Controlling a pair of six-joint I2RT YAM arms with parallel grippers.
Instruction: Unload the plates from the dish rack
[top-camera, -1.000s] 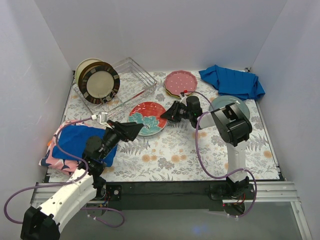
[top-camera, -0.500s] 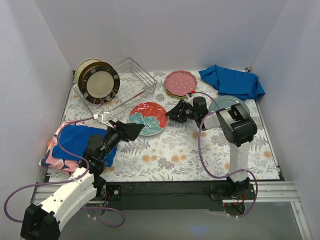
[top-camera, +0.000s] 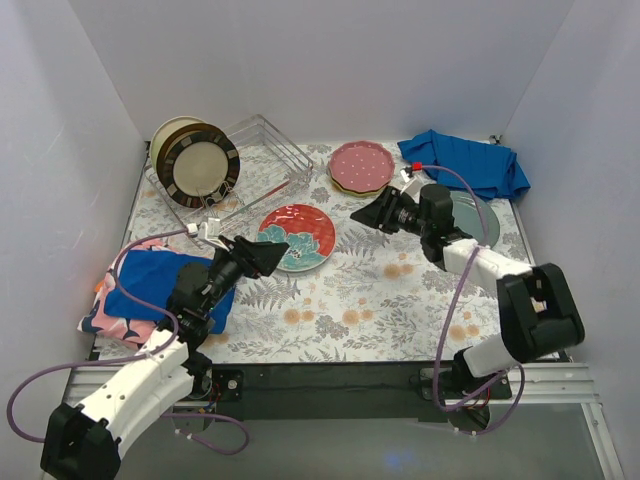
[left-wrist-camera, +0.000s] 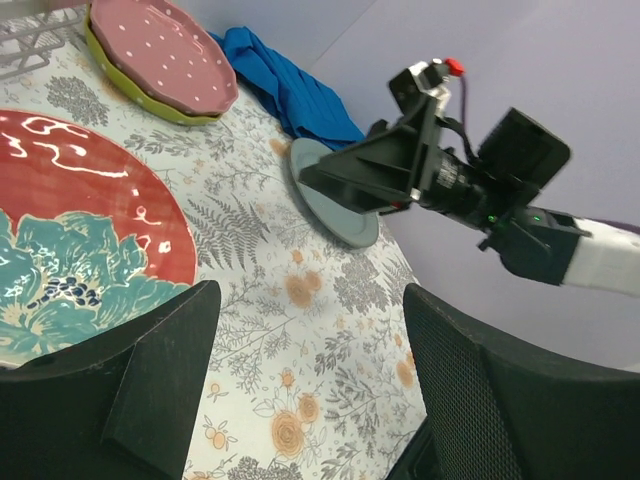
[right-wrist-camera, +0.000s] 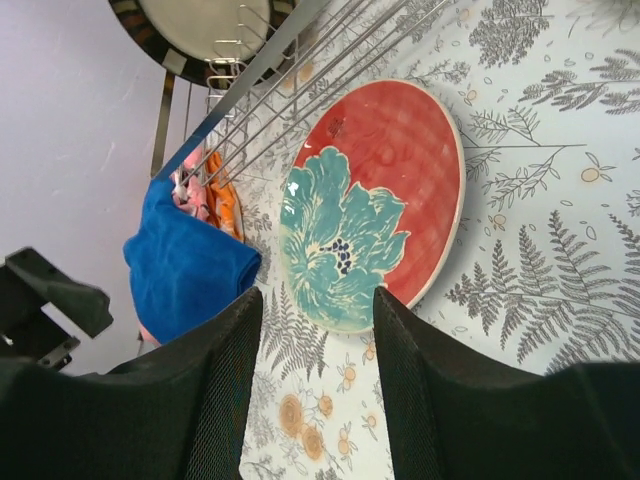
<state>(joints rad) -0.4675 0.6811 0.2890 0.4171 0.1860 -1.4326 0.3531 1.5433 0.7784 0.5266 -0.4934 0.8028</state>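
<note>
The silver wire dish rack (top-camera: 262, 165) stands at the back left and holds a dark-rimmed plate (top-camera: 203, 165) upright with a cream plate (top-camera: 165, 135) behind it. The teal-red floral plate (top-camera: 297, 236) lies flat on the table. The pink scalloped plate (top-camera: 361, 163) lies on the lime-green plate (left-wrist-camera: 130, 85). The grey-teal plate (top-camera: 480, 215) lies at the right. My left gripper (top-camera: 270, 258) is open and empty at the floral plate's near-left edge. My right gripper (top-camera: 372, 213) is part open and empty, to the right of the floral plate.
A crumpled blue cloth (top-camera: 465, 163) lies at the back right. A folded blue cloth (top-camera: 160, 285) on a pink patterned cloth lies at the near left. White walls close in the floral tablecloth on three sides. Something orange (right-wrist-camera: 225, 200) shows under the rack's near end.
My right arm has swung out to the right and its part-open gripper has drawn back from the floral plate's right edge. The left arm has barely moved.
</note>
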